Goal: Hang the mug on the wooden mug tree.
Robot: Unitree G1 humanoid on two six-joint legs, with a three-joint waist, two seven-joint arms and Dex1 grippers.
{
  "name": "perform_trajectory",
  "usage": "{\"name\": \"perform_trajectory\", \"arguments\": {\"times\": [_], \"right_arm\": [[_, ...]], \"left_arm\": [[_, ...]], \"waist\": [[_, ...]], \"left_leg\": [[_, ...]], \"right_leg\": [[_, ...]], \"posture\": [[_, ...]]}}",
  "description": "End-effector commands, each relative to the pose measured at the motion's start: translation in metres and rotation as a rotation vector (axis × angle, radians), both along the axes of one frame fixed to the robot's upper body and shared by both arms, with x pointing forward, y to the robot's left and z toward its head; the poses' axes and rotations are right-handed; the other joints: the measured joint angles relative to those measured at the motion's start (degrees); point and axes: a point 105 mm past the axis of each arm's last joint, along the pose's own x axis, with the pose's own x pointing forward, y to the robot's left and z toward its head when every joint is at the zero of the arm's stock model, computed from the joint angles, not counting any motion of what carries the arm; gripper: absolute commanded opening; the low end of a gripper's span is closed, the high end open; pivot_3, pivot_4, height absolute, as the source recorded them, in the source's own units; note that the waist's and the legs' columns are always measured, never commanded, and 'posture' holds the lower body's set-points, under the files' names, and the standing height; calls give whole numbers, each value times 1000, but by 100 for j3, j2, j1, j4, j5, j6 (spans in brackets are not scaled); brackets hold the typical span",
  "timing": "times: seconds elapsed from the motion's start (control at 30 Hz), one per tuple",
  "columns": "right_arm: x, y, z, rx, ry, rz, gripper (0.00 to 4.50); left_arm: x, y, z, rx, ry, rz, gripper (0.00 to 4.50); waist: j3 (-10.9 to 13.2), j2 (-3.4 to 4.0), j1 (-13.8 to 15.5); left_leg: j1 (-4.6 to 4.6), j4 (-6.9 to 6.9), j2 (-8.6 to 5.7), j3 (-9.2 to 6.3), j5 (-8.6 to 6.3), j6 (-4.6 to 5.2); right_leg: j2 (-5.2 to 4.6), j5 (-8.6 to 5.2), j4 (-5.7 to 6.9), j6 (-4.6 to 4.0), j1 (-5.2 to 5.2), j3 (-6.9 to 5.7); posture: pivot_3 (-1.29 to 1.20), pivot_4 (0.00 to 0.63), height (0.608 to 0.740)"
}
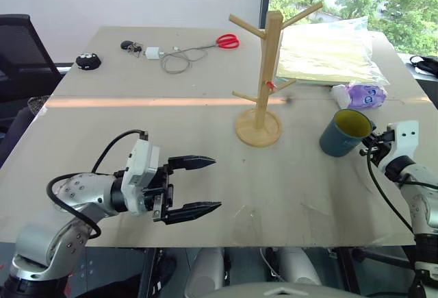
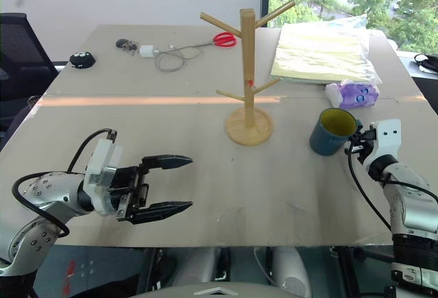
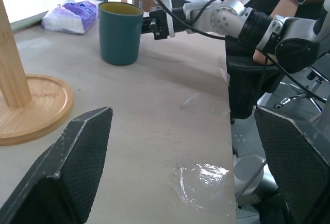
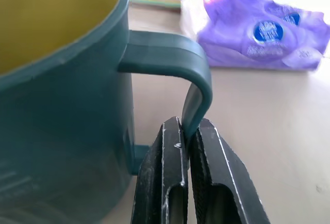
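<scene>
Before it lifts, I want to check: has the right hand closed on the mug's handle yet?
Yes, shut. The right hand has its two black fingers pinching the mug by its handle, with no gap showing.

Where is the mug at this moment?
The mug stands on the table's right side, right of the wooden mug tree, its handle clamped by the right gripper.

Teal mug (image 1: 344, 134) upright, yellow inside – right of wooden mug tree (image 1: 263, 82), apart
</scene>
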Motion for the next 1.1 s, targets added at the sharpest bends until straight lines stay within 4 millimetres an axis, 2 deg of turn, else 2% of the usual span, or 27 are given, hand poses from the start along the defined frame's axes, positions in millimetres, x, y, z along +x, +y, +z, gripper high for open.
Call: {"name": "perform_trajectory", "arguments": {"times": [0.03,0.17,0.2,0.33,0.43,0.53,0.67,0.9,1.1], "right_arm": [[-8,8,41,-21,-108,56,31],[-29,47,80,-79,-157,207,31],[-33,54,84,-88,-156,229,31],[-56,107,96,-195,-132,406,31],[-56,130,105,-238,-130,451,31],[-48,145,109,-267,-100,465,31],[-40,164,118,-281,-82,468,31],[-25,181,126,-307,-56,431,31],[-6,197,139,-293,-74,397,31]], "left_arm": [[1,-1,13,-46,-83,26,4500],[11,10,21,-149,-138,125,4500],[11,11,20,-151,-143,127,4500],[10,28,23,-189,-94,162,4500],[7,37,22,-192,-85,167,4500],[12,45,20,-185,-118,205,4500],[13,45,17,-181,-133,216,4500],[12,46,14,-184,-145,243,4500],[8,45,11,-189,-141,256,4500]], "waist": [[1,1,1],[3,5,6],[2,4,3],[2,1,-9],[3,-2,-13],[3,-6,-55],[2,-10,-51],[1,-11,-98],[1,-12,-142]], "left_leg": [[1,0,0,0,0,0],[0,0,1,-2,0,0],[-1,0,2,-4,0,0],[-1,-1,5,-12,0,-1],[-2,1,4,-10,0,-1],[-3,5,2,-1,0,0],[-8,5,2,-19,0,-1],[-89,7,0,-21,14,-24],[-94,6,0,-17,9,-15]], "right_leg": [[0,0,0,0,0,0],[-1,2,1,3,0,-1],[0,3,1,4,0,-3],[2,-1,0,0,0,-9],[-1,-2,-1,0,0,-9],[-6,-1,-1,0,-5,-5],[-7,0,-1,-5,-4,-13],[-9,11,-2,10,-74,-13],[-6,14,1,16,-83,-19]], "posture": [[0,150,740],[0,150,740],[0,150,740],[0,150,740],[0,150,740],[0,150,740],[0,150,740],[0,150,740],[0,150,740]]}}
